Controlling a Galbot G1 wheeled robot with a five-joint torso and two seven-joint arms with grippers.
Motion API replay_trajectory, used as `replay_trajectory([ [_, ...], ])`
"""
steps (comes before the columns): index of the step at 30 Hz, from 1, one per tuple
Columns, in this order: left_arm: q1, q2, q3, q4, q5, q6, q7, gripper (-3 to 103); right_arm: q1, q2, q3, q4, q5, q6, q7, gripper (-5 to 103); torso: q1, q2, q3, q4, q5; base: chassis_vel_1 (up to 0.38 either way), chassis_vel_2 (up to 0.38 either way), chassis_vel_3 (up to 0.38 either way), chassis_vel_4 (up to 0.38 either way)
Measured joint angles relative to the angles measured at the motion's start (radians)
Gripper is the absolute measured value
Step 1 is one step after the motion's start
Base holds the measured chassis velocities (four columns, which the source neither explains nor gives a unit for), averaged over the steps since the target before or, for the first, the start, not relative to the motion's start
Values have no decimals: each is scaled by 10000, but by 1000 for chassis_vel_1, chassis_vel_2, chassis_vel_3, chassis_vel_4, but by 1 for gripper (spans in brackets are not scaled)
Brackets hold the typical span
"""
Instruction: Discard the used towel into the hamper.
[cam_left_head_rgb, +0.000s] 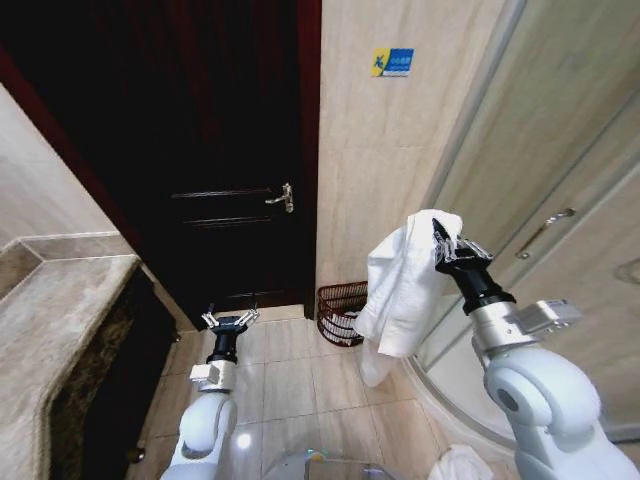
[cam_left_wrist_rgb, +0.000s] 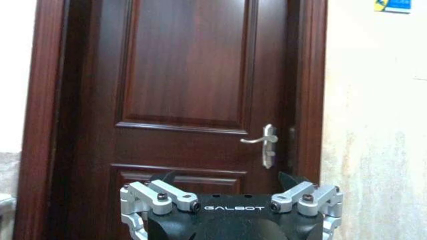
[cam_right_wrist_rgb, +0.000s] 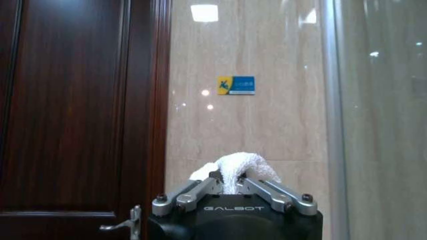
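Observation:
A white towel hangs in long folds from my right gripper, which is shut on its top end and held up on the right. In the right wrist view the towel's bunched top pokes out between the closed fingers. The hamper, a small dark reddish wire basket, stands on the floor against the wall, just behind and left of the hanging towel, which covers its right side. My left gripper is open and idle, low on the left, pointing at the dark wooden door.
A stone counter runs along the left. A glass shower enclosure with a curved base fills the right. The tiled floor between them is open. A door handle sticks out near the door's right edge.

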Motion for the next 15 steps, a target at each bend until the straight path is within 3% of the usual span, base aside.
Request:
replay_trajectory([
  [6, 25, -57, -57, 91, 57, -247, -41, 100, 243, -113, 24, -133, 108, 21, 45, 5, 2, -5, 0, -4, 2, -12, 48, 50, -20],
  [15, 507, -411, -325, 93, 169, -548, -109, 100, 2362, -735, -124, -728, 1408, -456, 388, 5, 0, -6, -2, -3, 2, 0, 0, 0, 0],
])
